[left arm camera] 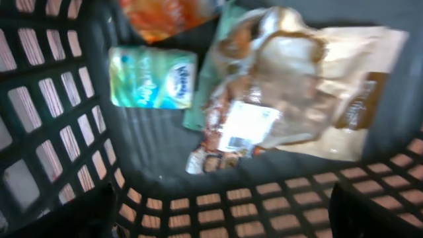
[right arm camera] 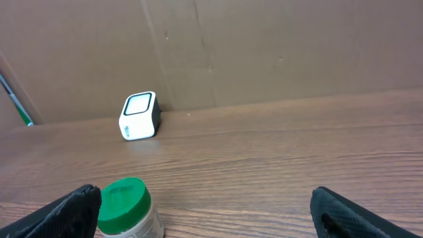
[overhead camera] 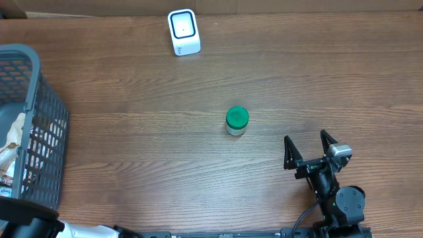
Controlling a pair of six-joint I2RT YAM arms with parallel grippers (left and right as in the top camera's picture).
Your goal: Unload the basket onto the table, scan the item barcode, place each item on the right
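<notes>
Green-capped jar (overhead camera: 236, 121) stands mid-table, well apart from the scanner (overhead camera: 183, 32) and to the left of your right gripper (overhead camera: 305, 140), whose jaws gape wide and empty. Your left gripper (left arm camera: 221, 198) hangs spread and empty over the basket (overhead camera: 47, 86). Come down squarely on the crinkled packet (left arm camera: 264, 119), keeping its white label exposed. Only the left wrist view shows the basket's contents, and both overhead and the right wrist view show the jar-to-scanner spacing

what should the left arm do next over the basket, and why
Probably lower the left gripper onto the crinkled brown-and-cream plastic packet in the dark grey plastic basket. Its jaws stand wide and empty above it, and the packet lies on top with a white printed label facing up, likely the barcode.
</notes>
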